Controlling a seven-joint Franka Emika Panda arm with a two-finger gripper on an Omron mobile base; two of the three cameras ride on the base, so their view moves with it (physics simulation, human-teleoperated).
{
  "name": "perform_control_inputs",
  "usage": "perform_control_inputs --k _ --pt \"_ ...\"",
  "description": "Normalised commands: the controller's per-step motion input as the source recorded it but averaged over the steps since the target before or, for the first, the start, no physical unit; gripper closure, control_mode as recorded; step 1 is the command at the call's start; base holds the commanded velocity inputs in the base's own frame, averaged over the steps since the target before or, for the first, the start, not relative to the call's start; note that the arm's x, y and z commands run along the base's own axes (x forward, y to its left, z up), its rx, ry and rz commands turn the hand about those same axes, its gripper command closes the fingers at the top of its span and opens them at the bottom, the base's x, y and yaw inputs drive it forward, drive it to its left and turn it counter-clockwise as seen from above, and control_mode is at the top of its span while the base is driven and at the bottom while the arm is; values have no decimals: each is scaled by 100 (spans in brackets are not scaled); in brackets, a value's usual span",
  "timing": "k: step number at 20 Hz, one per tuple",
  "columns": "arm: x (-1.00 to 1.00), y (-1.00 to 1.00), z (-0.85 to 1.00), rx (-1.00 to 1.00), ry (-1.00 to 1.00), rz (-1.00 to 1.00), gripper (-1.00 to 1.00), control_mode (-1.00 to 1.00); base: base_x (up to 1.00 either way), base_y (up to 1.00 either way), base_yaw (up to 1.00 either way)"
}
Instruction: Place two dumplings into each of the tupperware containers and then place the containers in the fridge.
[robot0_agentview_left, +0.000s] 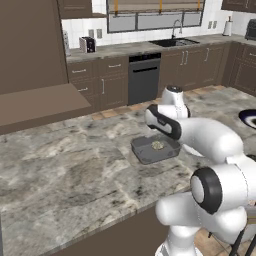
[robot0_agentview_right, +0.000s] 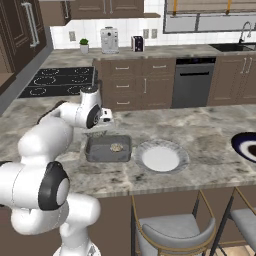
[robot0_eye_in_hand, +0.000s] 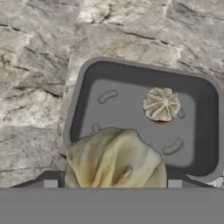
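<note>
the hand (robot0_eye_in_hand: 113, 186) grips a dumpling (robot0_eye_in_hand: 114, 159) between its fingers, jaws set wide around it, poised over the grey tub (robot0_eye_in_hand: 144, 118), which sits on the worktop (robot0_agentview_left: 60, 170). in the hand view the held dumpling sits at 6 o'clock, over the tub's near edge, and a second dumpling (robot0_eye_in_hand: 161, 104) already lies on the tub floor toward 3 o'clock. in the right base view the tub (robot0_agentview_right: 108, 149) has a round pale plate (robot0_agentview_right: 161, 158) just beside it at 3 o'clock, and a dark-rimmed plate (robot0_agentview_right: 246, 146) lies well apart, further toward 3 o'clock

by my reading this is the drop of the second piece into this tub; the fridge step is not yet begun

handling: the dumplings look soft and light, with crinkled folds that would crush or tear under a hard squeeze, so a gentle hold across the plump middle suits them, and the release should be low so the piece does not bounce or roll onto the one lying there. the tub looks stiff, shallow and light, probably smooth; the rim or a side wall is the likely place to take it, kept level so the pieces do not slide

no brand, label or writing can be read anywhere
</note>
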Motion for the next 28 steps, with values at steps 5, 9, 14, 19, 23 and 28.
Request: perform_control_inputs --k 5,9,14,19,23,28 --pt "34 4 -96 0 17 0 100 -100 0 0 0" --pt "26 0 -82 0 3 -1 100 -100 0 0 0" --pt "49 0 -41 0 0 -1 100 -100 0 0 0" --pt "67 0 -24 4 0 -1 100 -100 0 0 0" --pt "20 0 -17 2 0 0 -100 -100 0 0 0" --pt "1 0 -24 1 -1 0 -100 -100 0 0 0"
